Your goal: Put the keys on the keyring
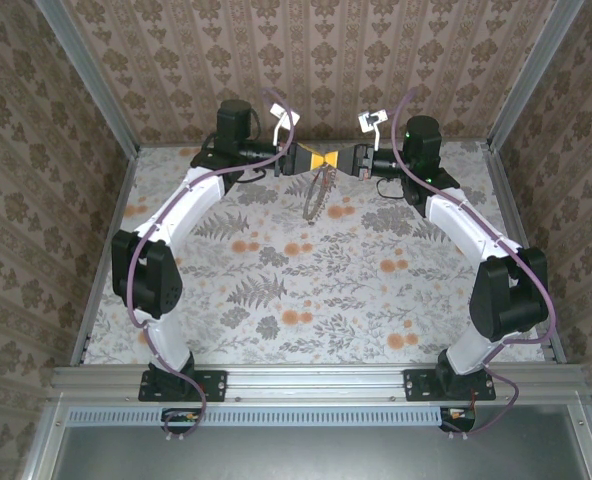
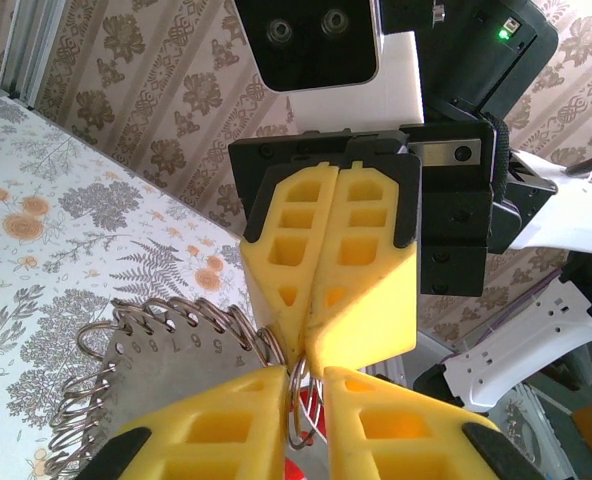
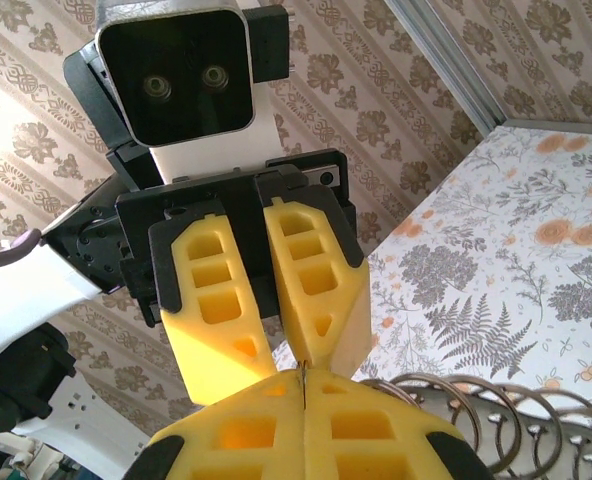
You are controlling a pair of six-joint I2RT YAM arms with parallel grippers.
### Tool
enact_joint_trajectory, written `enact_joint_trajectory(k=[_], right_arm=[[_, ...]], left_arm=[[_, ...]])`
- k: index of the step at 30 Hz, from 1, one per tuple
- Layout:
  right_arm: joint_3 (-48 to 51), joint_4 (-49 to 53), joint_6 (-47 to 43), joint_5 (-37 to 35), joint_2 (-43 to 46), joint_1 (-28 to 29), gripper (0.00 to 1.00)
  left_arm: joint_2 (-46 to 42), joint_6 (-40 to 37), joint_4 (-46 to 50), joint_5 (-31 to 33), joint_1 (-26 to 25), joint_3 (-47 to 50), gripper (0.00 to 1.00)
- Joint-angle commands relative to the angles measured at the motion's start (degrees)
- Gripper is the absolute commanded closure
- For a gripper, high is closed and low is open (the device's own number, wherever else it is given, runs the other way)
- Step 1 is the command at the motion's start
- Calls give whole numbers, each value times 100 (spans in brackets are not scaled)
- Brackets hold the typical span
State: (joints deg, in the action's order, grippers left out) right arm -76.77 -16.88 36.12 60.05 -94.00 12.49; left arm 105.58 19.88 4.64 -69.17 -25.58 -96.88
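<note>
Seen from my left wrist, my right gripper (image 2: 306,342) pinches the keyring (image 2: 81,405) at 6 o'clock, its coil trailing toward 8. My left gripper (image 2: 304,398) stands narrow; whether it grips, I cannot tell.

We see the left arm (image 1: 191,200) and the right arm (image 1: 466,225) built alike: smooth white shells between chunky black joints (image 1: 146,275), each on a black base plate (image 1: 181,385). A purple cable (image 1: 548,300) runs along each arm. The left hand (image 1: 314,160) and the right hand (image 1: 338,160) carry bright yellow wedge-shaped fingers (image 2: 351,260) with rectangular pockets moulded in, set in black holders with small screws. Above them sits a white camera block (image 2: 321,55) with a glossy black face and two round lenses. A tiny green light (image 2: 503,33) glows on a black housing.
</note>
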Motion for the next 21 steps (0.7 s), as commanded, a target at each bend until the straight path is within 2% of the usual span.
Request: enact_joint_trajectory(k=[1,5,11,12,14,16,21], right_arm=[[49,-87,-86,33,-9,-1,100],[50,-122,-51,36,-2,-2,100],[48,-112,-8,12,43,-9,100],[56,-103,11,-14,67,-20,93],[177,-162,67,-176,196,-92,71],[341,-289,172,-300,353,-186,60],[916,-735,502,-667,767,-413,54]], left_arm=[[-249,67,-180,-62,-17,59,89],[-251,122,-293,-69,-17,64,100],[-317,384,-709,63,-17,236,100],[-347,467,-801,158,-17,290,100],[-400,658,-1011,316,-22,377,100],[-432,868,-1253,371,-17,450,100],[-456,1178,-1610,401,-17,490,100]])
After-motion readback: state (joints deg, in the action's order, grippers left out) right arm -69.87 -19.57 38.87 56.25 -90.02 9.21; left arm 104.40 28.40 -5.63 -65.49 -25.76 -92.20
